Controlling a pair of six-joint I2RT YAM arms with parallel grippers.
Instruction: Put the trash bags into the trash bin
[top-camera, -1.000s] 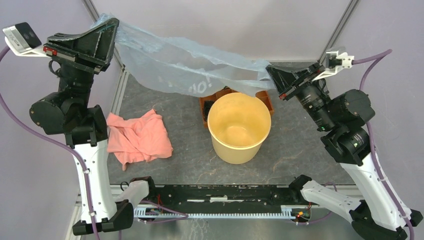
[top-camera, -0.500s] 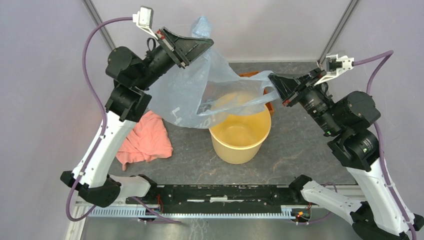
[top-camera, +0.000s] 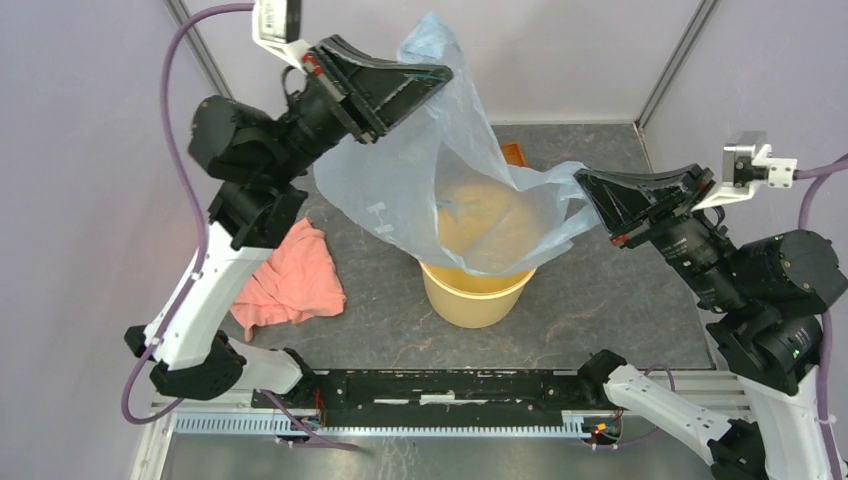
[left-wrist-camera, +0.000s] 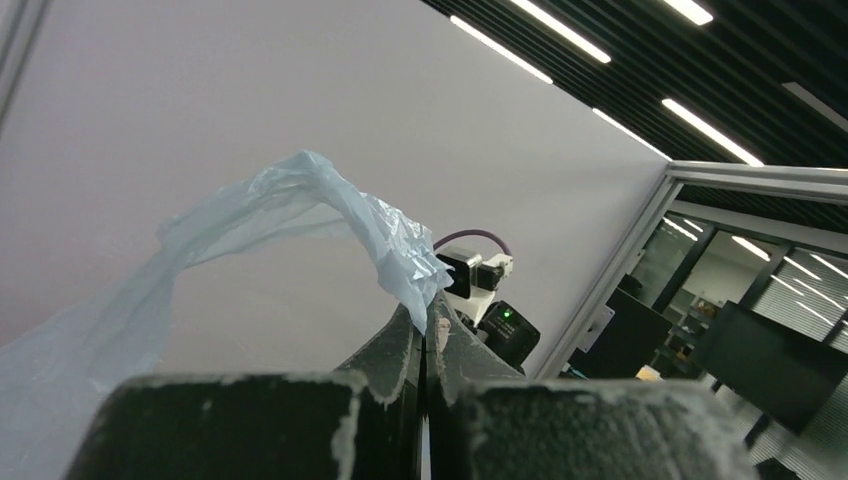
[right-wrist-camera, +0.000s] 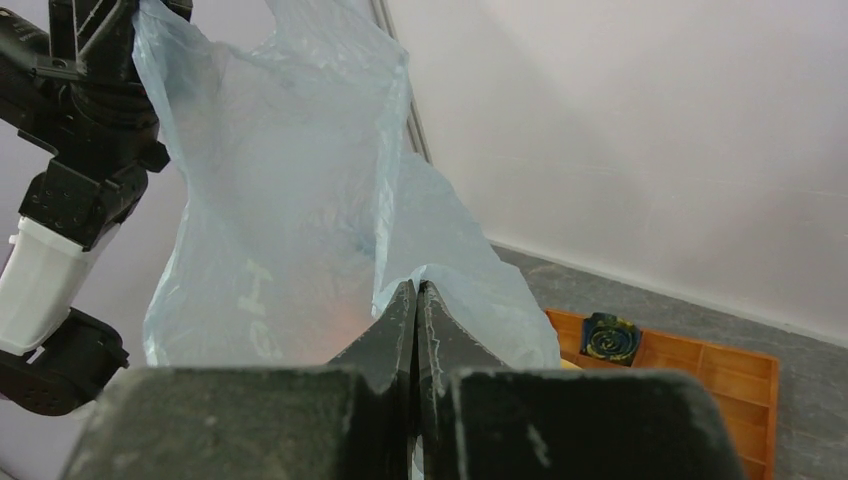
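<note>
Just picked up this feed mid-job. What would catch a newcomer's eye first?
The pale blue bag hangs draped over the yellow bin at the table's middle. The left gripper pinches its top high up, and the right gripper pinches its right edge. A pink cloth lies crumpled left of the bin.

pale lilac walls (top-camera: 560, 50) enclose a dark grey mottled tabletop (top-camera: 590, 310), with ceiling strip lights (left-wrist-camera: 708, 129) beyond.

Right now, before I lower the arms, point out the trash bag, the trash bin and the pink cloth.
trash bag (top-camera: 450, 170): top external view, middle of the stretched film.
trash bin (top-camera: 478, 300): top external view, front wall below the bag.
pink cloth (top-camera: 295, 280): top external view, centre of the crumpled heap.
</note>
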